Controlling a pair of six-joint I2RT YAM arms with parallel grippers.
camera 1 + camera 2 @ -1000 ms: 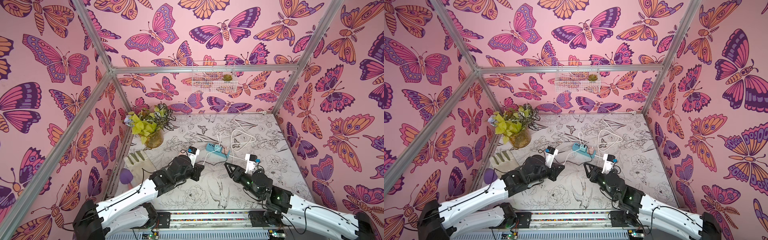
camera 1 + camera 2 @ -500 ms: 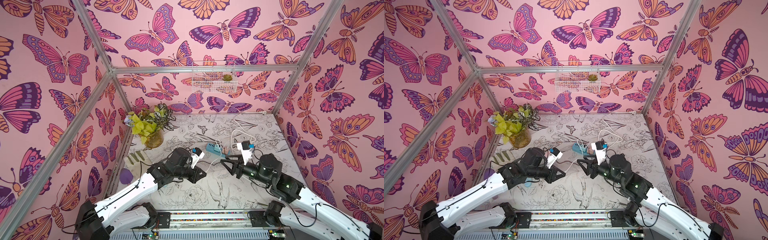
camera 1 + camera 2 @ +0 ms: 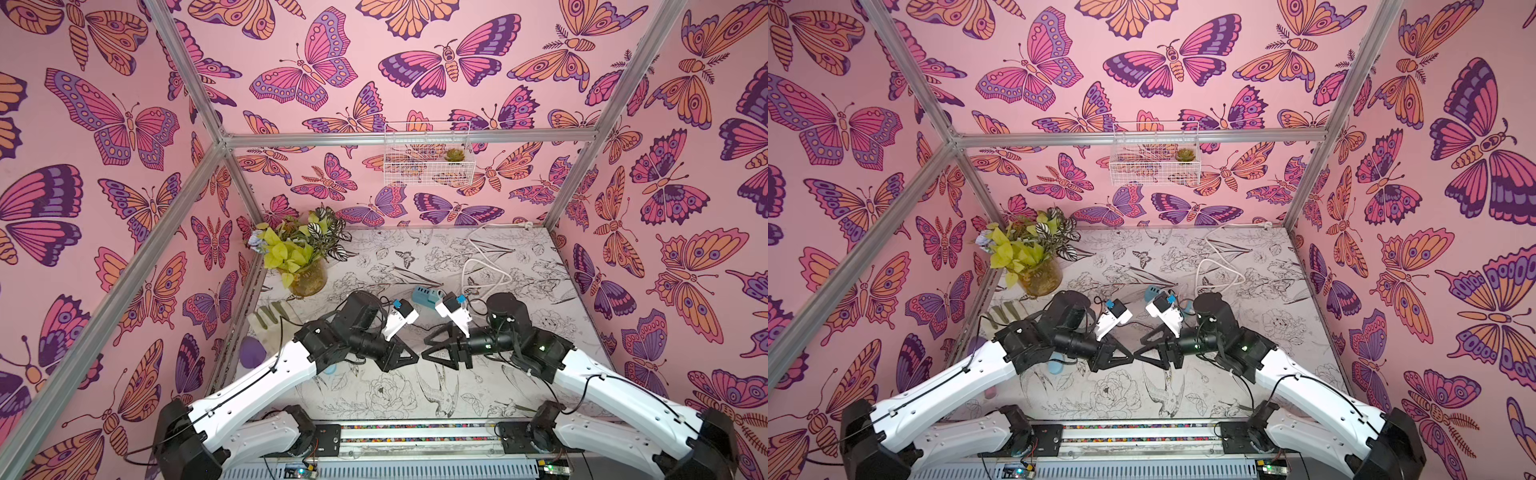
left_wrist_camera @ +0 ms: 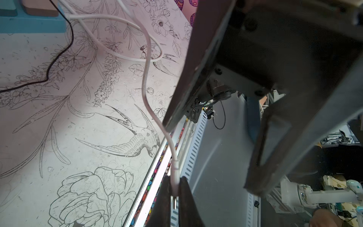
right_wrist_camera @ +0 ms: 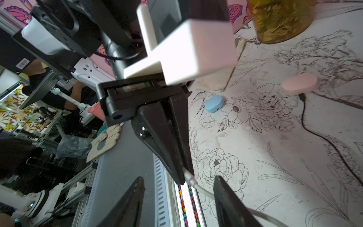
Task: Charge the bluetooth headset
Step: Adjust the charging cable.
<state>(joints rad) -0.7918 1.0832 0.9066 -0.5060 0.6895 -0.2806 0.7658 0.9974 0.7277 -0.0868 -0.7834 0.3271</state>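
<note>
I am looking down on the white counter printed with line-drawn flowers and birds [image 3: 511, 386]. The left gripper [image 3: 410, 357] and the right gripper [image 3: 424, 350] have drawn closer together since a second ago and are now meeting nose to nose over its middle. The left fingers are staying clamped together on the plug end of the thin white charging cable [image 4: 147, 78]. The right fingers have been widening and are now standing apart; they look to be straddling the left tips and the cable leaving them, gripping nothing yet. I am reading this as a handover or regrip of the plug, so the plugging-in is still ahead. The small light-blue rounded case [image 5: 214, 103], which I am taking for the headset, is lying untouched on the counter beneath the left arm, apart from the plug.
</note>
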